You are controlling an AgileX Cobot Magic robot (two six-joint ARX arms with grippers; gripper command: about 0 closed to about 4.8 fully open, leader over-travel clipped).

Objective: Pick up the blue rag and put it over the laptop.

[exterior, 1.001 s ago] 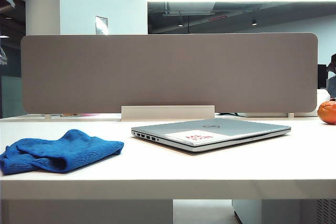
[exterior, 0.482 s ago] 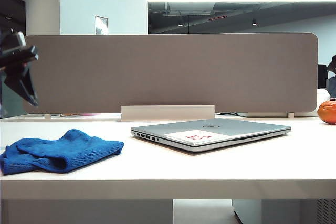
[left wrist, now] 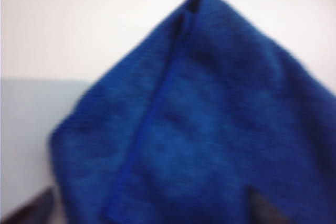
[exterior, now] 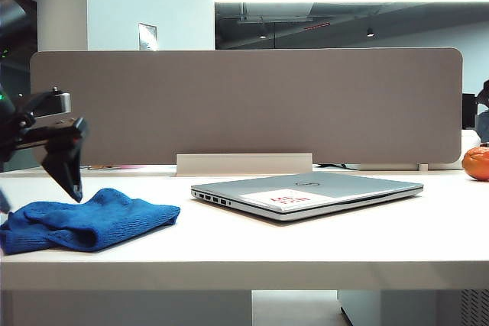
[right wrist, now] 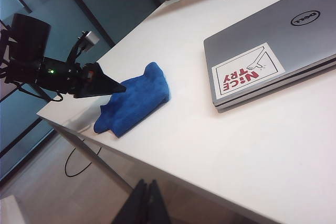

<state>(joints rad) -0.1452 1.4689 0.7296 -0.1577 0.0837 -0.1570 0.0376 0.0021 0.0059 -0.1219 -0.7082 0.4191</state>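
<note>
A: Across the white worktop (exterior: 321, 242), what lay there?

B: Behind it stood a grey divider panel (exterior: 244, 104). The laptop (exterior: 306, 192) lay closed near the middle, lid up, with a white sticker (right wrist: 247, 70) in red letters on it. At the far right edge sat an orange fruit (exterior: 476, 163).

A: And the blue rag (exterior: 84, 219)?

B: It lay crumpled on the worktop, well apart from the laptop, on the left side.

A: Where were the pincers?

B: The left pincer (exterior: 46, 173) hung just above the rag, its fingers spread wide and pointing down, holding nothing. The right pincer (right wrist: 146, 203) was off the worktop's near edge; its dark fingertips lay together, closed and empty.
</note>
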